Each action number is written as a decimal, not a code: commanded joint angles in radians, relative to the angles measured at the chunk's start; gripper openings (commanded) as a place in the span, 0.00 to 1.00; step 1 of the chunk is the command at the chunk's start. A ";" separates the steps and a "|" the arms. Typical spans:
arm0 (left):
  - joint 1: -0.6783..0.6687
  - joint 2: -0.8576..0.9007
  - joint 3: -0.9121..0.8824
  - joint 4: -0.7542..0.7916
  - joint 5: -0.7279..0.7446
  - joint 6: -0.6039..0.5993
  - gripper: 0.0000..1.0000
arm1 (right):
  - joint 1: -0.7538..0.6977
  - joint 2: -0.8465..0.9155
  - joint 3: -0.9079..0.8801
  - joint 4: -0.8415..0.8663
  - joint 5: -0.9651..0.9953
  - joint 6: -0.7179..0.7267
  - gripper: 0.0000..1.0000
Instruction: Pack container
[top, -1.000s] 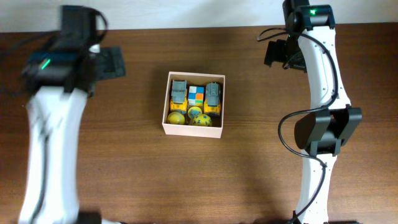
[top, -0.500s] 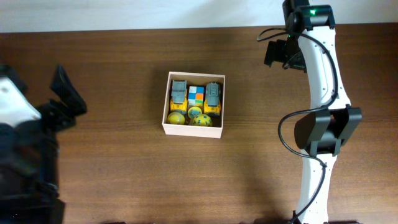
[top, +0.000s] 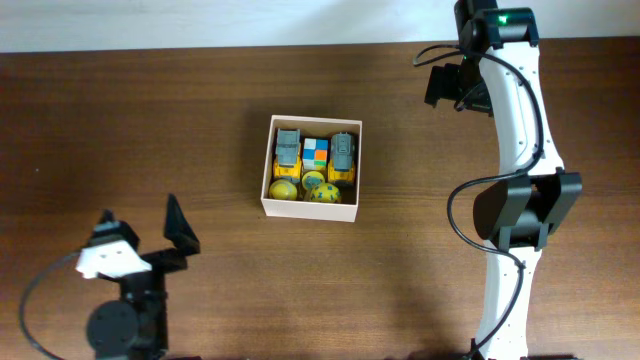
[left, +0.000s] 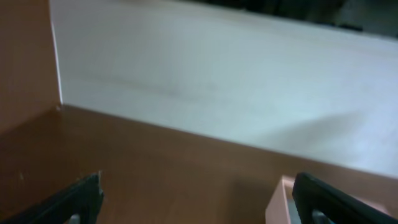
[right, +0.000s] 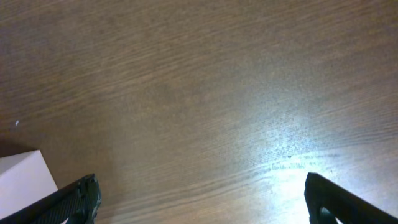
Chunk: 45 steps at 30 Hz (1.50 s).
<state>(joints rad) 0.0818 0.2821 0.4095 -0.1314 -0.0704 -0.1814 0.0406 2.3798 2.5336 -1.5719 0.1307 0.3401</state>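
Observation:
The container (top: 308, 210) is a square white box with a tan inside, at the table's middle. Inside it lie two yellow-and-grey toy trucks (top: 287, 150), a coloured cube (top: 316, 152) and yellow balls (top: 284, 189). My left gripper (top: 142, 222) is open and empty at the front left, well apart from the box. In the left wrist view its fingers (left: 199, 202) are spread wide, with the box's corner (left: 278, 199) at the lower right. My right gripper (top: 447, 85) is open and empty at the back right. Its wrist view (right: 199, 199) shows bare wood and a white box corner (right: 25, 180).
The dark wooden table (top: 200, 80) ends at a pale wall along the back, which also shows in the left wrist view (left: 217, 81). The right arm's base and cables (top: 515, 215) stand along the right side.
My left arm has swung from the back left of the table down to the front left, away from the box. The right arm and the box have not moved.

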 joint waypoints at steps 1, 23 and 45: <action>0.006 -0.088 -0.127 0.012 0.050 -0.005 0.99 | -0.003 -0.015 0.001 -0.002 0.005 0.005 0.99; 0.006 -0.277 -0.392 0.034 0.052 0.020 0.99 | -0.003 -0.015 0.001 -0.002 0.005 0.005 0.99; 0.006 -0.276 -0.392 0.034 0.074 0.066 0.99 | -0.003 -0.015 0.001 -0.002 0.005 0.005 0.99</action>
<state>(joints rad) 0.0818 0.0166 0.0257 -0.1032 -0.0132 -0.1349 0.0406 2.3798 2.5336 -1.5715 0.1307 0.3401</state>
